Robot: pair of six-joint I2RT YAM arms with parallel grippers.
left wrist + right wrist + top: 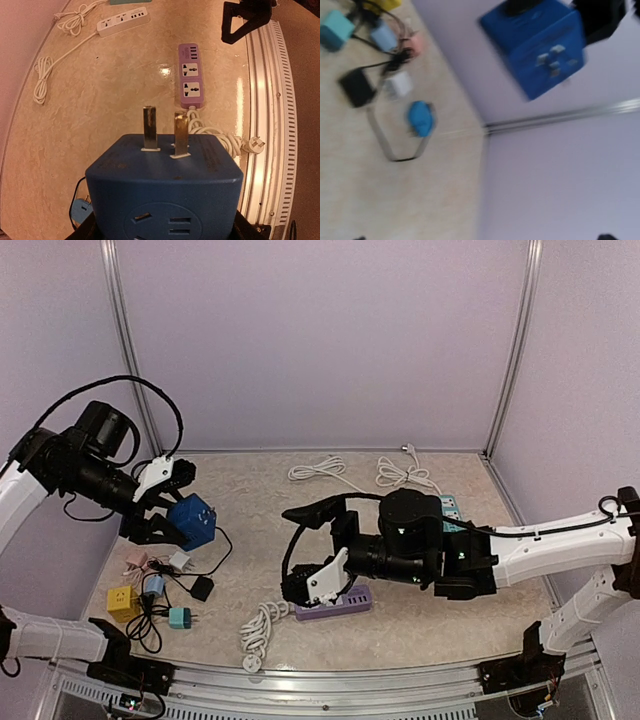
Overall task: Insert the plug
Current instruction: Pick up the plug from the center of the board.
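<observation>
The jaws of the left gripper (172, 526) are clamped on the blue cube plug (165, 192); a dark finger edge is seen at each lower corner of the cube in the left wrist view. The plug is held off the table (430, 632), over its left side. Its two flat metal prongs (151, 128) are pointed away from the wrist, towards the purple power strip (191, 80) (whose sockets face up). The strip is laid flat near the front rail, with its white cord (220, 139) coiled at one end. The right gripper (308, 590) is placed at the strip's left end in the top view; its jaws are apart, and not touching the strip. A cluster of small adapters (150, 585) is scattered below the held plug. A white power strip (123, 21) is laid further back.
</observation>
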